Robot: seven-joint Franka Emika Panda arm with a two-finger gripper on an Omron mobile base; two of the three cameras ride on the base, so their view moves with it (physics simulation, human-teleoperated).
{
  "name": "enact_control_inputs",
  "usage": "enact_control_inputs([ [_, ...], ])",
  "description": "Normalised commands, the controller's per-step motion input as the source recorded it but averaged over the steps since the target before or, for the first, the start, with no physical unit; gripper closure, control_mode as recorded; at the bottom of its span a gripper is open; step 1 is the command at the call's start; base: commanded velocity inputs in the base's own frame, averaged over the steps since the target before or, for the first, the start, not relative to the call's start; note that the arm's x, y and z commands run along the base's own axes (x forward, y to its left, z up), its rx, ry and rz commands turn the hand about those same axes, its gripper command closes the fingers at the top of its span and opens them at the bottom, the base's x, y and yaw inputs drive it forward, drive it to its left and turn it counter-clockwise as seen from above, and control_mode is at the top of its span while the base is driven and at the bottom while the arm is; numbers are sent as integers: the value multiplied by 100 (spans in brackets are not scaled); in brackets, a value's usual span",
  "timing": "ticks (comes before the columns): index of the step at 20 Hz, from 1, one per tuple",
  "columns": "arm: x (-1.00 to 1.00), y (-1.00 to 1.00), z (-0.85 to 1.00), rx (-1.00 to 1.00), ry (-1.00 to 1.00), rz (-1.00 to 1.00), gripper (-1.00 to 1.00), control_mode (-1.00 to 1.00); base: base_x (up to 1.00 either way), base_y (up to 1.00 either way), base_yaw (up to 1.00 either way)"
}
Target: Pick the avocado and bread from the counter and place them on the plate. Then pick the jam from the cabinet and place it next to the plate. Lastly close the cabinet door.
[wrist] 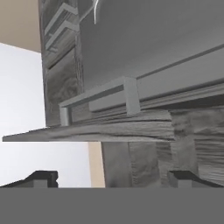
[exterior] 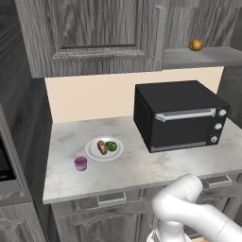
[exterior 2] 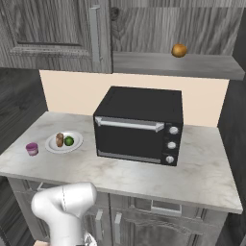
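Left base view: avocado (exterior: 111,146) and bread (exterior: 102,147) on plate (exterior: 93,153), jam (exterior: 81,163) at its 8 o'clock, so close cabinet door (exterior: 94,35) squarely; right base view: door (exterior 2: 48,33) ajar; hand view: gripper (wrist: 113,178) jaws apart, empty, below a drawer handle (wrist: 103,98).

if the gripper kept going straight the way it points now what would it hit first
Probably the grey drawer front and its bar handle under the counter; the open gripper faces that woodwork, though depth is unclear.
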Motion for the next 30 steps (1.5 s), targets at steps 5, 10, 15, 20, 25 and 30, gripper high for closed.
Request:
enact_control_inputs([
  [5,9,-6,-22,0,1,0,-100,-100,0,0,0],
  [10,35,-39,-4,3,6,0,-100,-100,0,0,0],
  [15,31,-49,-13,7,4,0,-100,-100,0,0,0],
  [20,4,-41,-48,11,0,0,-100,-100,0,0,0],
  [25,15,-36,-39,9,0,0,-100,-100,0,0,0],
  [30,46,-42,-1,6,3,0,-100,-100,0,0,0],
])
